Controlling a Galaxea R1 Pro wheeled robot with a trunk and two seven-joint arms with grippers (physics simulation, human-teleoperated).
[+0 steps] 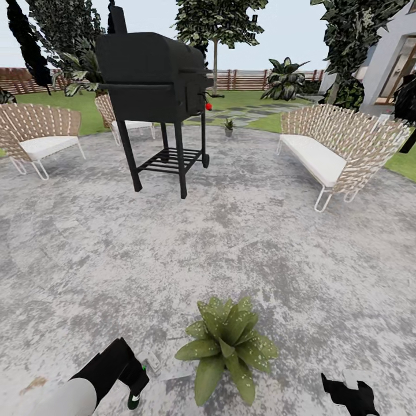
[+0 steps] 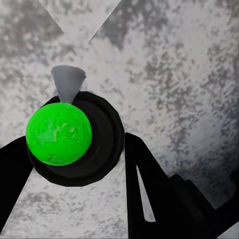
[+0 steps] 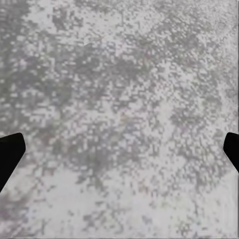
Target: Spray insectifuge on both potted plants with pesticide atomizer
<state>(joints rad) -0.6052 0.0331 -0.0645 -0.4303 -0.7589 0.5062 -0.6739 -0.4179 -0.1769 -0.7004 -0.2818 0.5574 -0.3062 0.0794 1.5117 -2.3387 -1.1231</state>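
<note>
The pesticide atomizer (image 2: 74, 149) is a round black bottle with a bright green top and a grey nozzle. My left gripper (image 2: 73, 158) is shut on it, one black finger on each side. In the head view the left gripper (image 1: 136, 386) hangs low over the patio, just left of the near potted plant (image 1: 224, 345). Whitish insectifuge specks (image 1: 261, 346) dot that plant's pointed leaves. The second potted plant (image 1: 229, 125) stands far off at the patio's back edge. My right gripper (image 1: 348, 394) is open to the right of the near plant, its fingertips (image 3: 10, 154) wide apart over bare stone.
A black grill on legs (image 1: 156, 86) with a red knob (image 1: 208, 106) stands mid-patio. Wicker seats sit at the left (image 1: 37, 136), behind the grill (image 1: 124, 121) and at the right (image 1: 338, 147). Grass, trees and a brown fence (image 1: 242, 78) lie beyond.
</note>
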